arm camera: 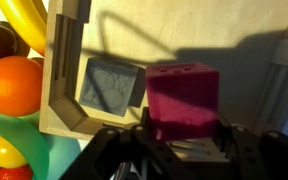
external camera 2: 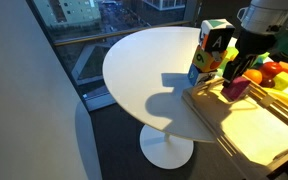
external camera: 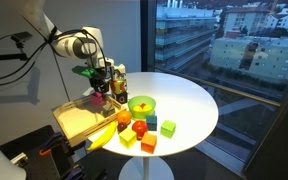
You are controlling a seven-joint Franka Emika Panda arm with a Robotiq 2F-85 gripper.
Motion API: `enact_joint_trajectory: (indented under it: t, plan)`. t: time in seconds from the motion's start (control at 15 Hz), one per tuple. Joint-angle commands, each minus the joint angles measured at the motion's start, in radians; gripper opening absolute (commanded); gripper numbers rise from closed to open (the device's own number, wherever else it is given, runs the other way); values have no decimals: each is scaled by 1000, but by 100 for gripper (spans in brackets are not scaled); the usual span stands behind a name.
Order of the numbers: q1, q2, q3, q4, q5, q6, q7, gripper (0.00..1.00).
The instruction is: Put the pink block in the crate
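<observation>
Holding the pink block [arm camera: 182, 98] by two opposite sides, the gripper [arm camera: 182, 128] has its fingers closed on it. Item: small cube, uniform magenta, matte, partly in shadow. Location: over the floor of the tan, low-walled crate [arm camera: 66, 70], beside a grey-blue square [arm camera: 110, 84] in its corner. It has no contact with the floor. Both exterior views show it beneath the wrist, at the crate.
</observation>
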Motion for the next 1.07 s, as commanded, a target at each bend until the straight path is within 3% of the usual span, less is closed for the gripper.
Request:
enact_joint_trajectory:
  t: [0.0, 0.07, 0.2, 0.27, 0.4, 1.0]
  plan:
    - [3, 24, -8, 1, 6, 58, 31, 32]
    - [4, 30, -10, 2, 1, 71, 38, 32]
    - [3, 35, -15, 1, -2, 86, 43, 82]
    - [3, 37, -18, 2, -4, 87, 43, 84]
    - [1, 30, -22, 0, -8, 82, 36, 98]
    - [-22, -70, -60, -5, -61, -52, -9, 100]
